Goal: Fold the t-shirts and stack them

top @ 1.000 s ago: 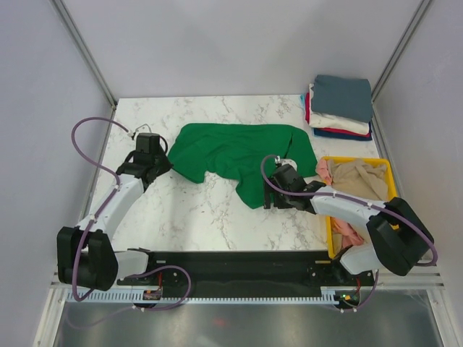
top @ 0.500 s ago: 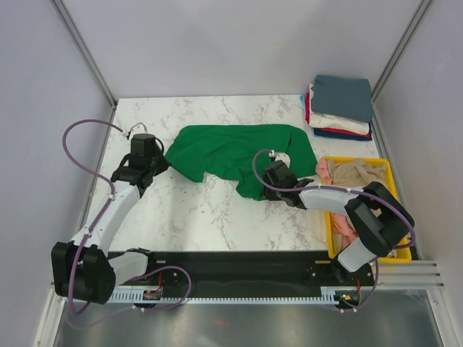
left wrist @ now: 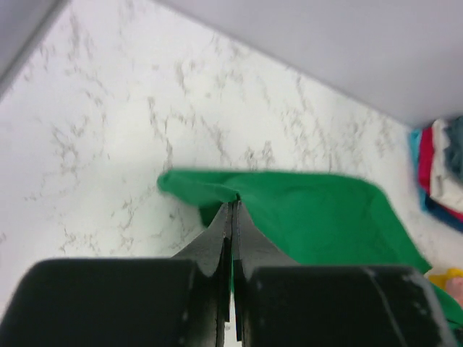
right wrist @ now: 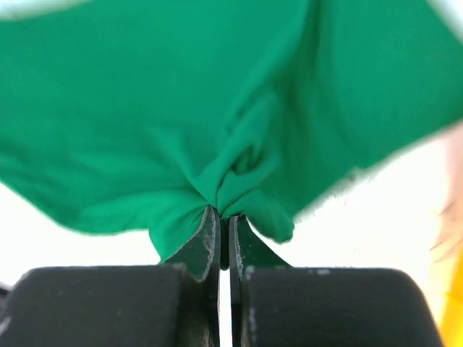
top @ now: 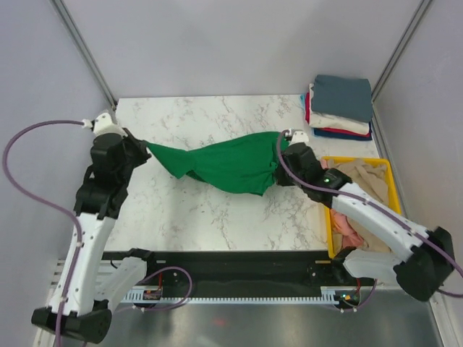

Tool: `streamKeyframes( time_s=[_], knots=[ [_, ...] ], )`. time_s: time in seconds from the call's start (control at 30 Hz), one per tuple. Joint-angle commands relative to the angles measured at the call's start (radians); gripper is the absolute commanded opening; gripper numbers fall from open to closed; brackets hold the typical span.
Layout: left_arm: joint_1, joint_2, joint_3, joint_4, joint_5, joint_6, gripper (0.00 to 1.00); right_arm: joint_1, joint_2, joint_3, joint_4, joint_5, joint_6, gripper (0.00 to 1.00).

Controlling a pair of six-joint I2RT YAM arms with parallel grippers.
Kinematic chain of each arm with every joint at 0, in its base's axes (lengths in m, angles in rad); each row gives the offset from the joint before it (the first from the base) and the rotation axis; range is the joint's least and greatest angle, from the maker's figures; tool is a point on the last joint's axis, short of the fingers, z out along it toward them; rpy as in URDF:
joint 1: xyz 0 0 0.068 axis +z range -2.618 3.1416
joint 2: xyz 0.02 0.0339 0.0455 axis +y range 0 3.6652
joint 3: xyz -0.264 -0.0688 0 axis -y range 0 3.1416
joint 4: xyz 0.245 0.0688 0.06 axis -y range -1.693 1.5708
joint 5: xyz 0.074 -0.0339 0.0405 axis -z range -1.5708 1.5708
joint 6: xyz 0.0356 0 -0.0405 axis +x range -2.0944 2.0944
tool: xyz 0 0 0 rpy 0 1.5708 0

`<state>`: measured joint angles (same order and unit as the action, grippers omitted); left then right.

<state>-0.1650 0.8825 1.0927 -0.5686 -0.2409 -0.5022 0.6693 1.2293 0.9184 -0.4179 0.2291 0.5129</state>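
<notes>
Here, in the top external view, the bright green cotton t-shirt [top: 224,163] hangs stretched between the two arms above the middle of the white marble-patterned surface [top: 210,213]. The left end effector [top: 143,145] is clenched on the left end of the cloth, and the right end effector [top: 279,162] is clenched on its right end. The middle of the cloth sags down; I cannot tell if its lowest part touches the surface. A stack of folded t-shirts [top: 340,108] lies in the far right corner, with a slate blue one on top and white and red ones under it. Near the right arm stands the yellow plastic rectangular bin [top: 330,233]. It holds a crumpled beige t-shirt [top: 362,177] and a salmon pink t-shirt [top: 349,228].

In the left wrist view, the left end effector [left wrist: 231,211] has its two fingers [left wrist: 248,238] pressed together on a bunched edge of the bright green cotton t-shirt [left wrist: 311,217], which spreads away to the right over the surface [left wrist: 108,144]. The stack of folded t-shirts [left wrist: 441,173] shows at the right border.

In the right wrist view, the right end effector [right wrist: 224,217] pinches a gathered fold of the bright green cotton t-shirt [right wrist: 217,94], and the cloth fills most of the picture. A yellow part of the bin [right wrist: 456,307] shows at the lower right border.
</notes>
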Motion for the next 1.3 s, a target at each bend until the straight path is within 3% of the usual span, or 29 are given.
streamKeyframes(
  time_s=[0.0,0.2,0.53,0.7,0.93,1.0,1.03,1.07,1.1,1.13,1.2,1.27],
  knots=[
    [0.001,-0.123,0.13,-0.039,-0.077,0.108,0.02,-0.004,-0.181,0.175,-0.195,0.015,-0.079,0.0],
    [0.001,-0.218,0.334,-0.074,-0.095,0.206,0.02,-0.004,-0.356,0.375,-0.432,-0.068,-0.126,0.0],
    [0.001,-0.297,0.552,0.041,0.132,0.364,0.02,-0.004,-0.522,0.649,-0.507,-0.125,-0.191,0.0],
    [0.001,-0.202,0.611,0.102,0.169,0.429,0.02,-0.004,-0.403,0.675,-0.502,-0.057,-0.206,0.0],
    [0.001,0.1,0.671,-0.006,0.118,0.37,0.02,-0.005,-0.102,0.626,-0.369,0.033,-0.192,0.0],
    [0.001,0.131,0.613,-0.059,0.175,0.298,0.03,-0.007,-0.038,0.642,-0.372,0.049,-0.195,0.0],
    [0.001,0.127,0.566,-0.057,0.287,0.272,0.08,-0.007,-0.039,0.622,-0.363,0.047,-0.2,0.0],
    [0.001,0.116,0.441,-0.028,0.352,0.23,0.16,-0.008,-0.057,0.602,-0.352,0.047,-0.203,0.0],
    [-0.001,0.104,0.365,-0.001,0.468,0.202,0.32,-0.008,-0.074,0.555,-0.334,0.052,-0.211,0.0],
    [-0.002,0.084,0.199,0.034,0.533,0.156,0.39,-0.008,-0.089,0.536,-0.332,0.068,-0.22,0.0],
    [-0.022,0.066,0.034,0.166,0.638,0.113,0.49,-0.008,-0.145,0.478,-0.335,0.087,-0.238,0.0],
    [-0.167,0.03,-0.214,0.282,0.597,0.044,0.51,-0.011,-0.201,0.43,-0.352,0.137,-0.243,0.0]
  ],
)
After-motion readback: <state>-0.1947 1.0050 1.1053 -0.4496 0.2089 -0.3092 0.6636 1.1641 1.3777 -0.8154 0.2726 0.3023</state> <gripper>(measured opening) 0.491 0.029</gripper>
